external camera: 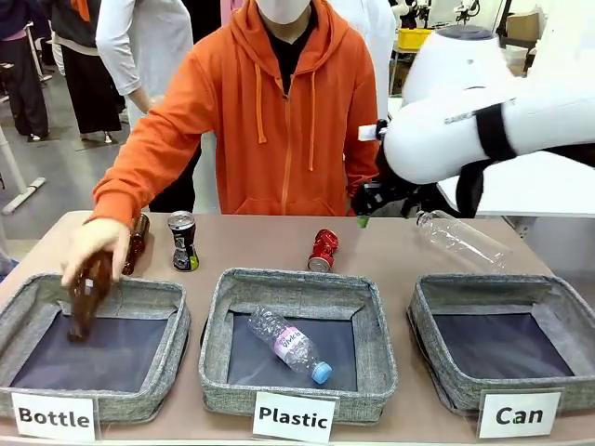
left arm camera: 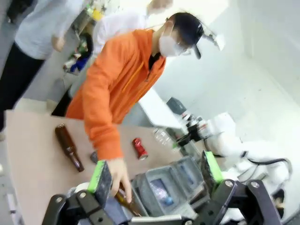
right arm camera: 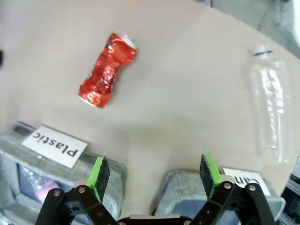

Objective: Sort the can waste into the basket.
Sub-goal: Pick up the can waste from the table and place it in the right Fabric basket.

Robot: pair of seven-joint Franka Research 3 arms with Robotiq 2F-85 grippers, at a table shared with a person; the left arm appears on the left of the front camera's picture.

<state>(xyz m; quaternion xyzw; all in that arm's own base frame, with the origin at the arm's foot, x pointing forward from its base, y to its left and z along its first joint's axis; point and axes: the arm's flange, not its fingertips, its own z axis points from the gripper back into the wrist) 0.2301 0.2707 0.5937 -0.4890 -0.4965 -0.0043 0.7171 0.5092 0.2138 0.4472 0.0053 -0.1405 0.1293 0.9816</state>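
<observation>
The right arm (external camera: 483, 121) is smooth, rounded white casing with a black band (external camera: 493, 132) around it. The left gripper (left arm camera: 155, 174) and right gripper (right arm camera: 153, 171) are black, with bright green pads (right arm camera: 99, 171) and silvery pins at the finger joints. The person (external camera: 279, 139) wears an orange zip hoodie (external camera: 177, 130) with drawstrings, a white mask (external camera: 282, 7) and a dark cap (left arm camera: 187, 28).

Front view faces the far side across the table (external camera: 390, 246); left wrist view looks sideways, right wrist view looks down (all share the red can (external camera: 323, 250) (left arm camera: 139, 148) (right arm camera: 107, 70)).
</observation>
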